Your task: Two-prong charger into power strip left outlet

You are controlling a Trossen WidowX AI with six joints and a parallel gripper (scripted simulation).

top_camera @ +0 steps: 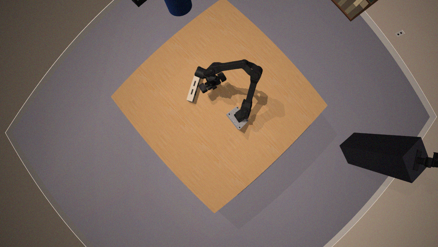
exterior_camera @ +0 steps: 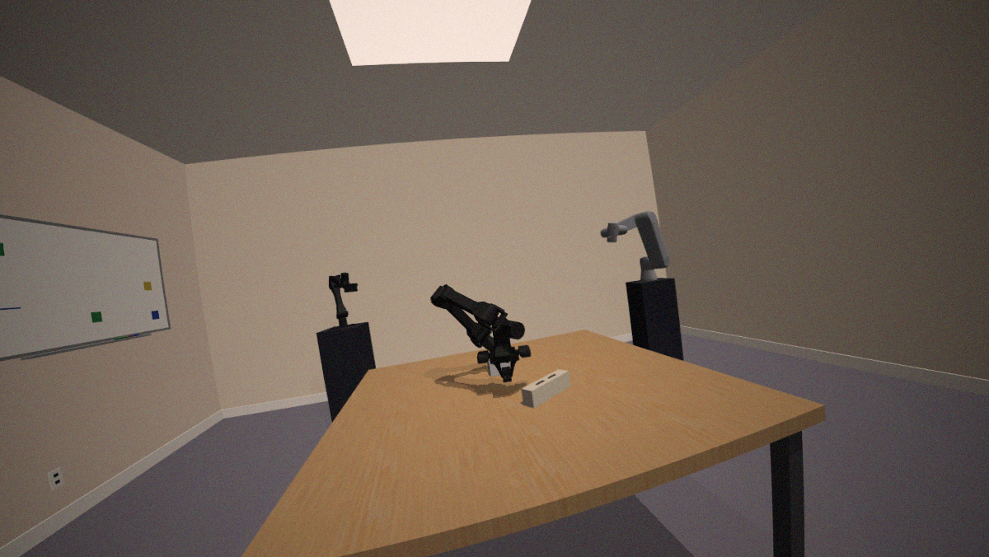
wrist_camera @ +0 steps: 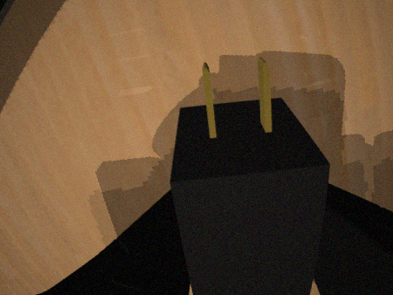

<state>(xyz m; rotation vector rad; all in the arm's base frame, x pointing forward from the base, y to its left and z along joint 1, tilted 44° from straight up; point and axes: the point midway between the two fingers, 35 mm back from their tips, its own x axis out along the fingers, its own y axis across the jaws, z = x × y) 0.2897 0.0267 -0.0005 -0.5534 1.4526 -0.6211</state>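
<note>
Charger (wrist_camera: 249, 218), dark and blocky, is clamped between the closed-in jaws of the gripper (top_camera: 213, 82) (exterior_camera: 507, 377) (wrist_camera: 239, 193); its two brass prongs (wrist_camera: 265, 100) point toward 12 o'clock in the wrist view, bare, with wood behind them. Charger too dark to pick out in the other views. Power strip (top_camera: 193, 89) (exterior_camera: 546, 387), pale with two dark slots on top, lies near the gripper, between 8 and 9 o'clock of it from above; prongs outside it. Base plate (top_camera: 230, 114), grey, at 5 o'clock from the gripper, on the wooden table (top_camera: 199, 153) (exterior_camera: 484, 442). Farther off, top view: blue bin (top_camera: 179, 6) at 11 o'clock, black pedestal (top_camera: 373, 150) at 4. Exterior view: whiteboard (exterior_camera: 76, 276) between 9 and 10, grey arm (exterior_camera: 650, 238) between 1 and 2.
</note>
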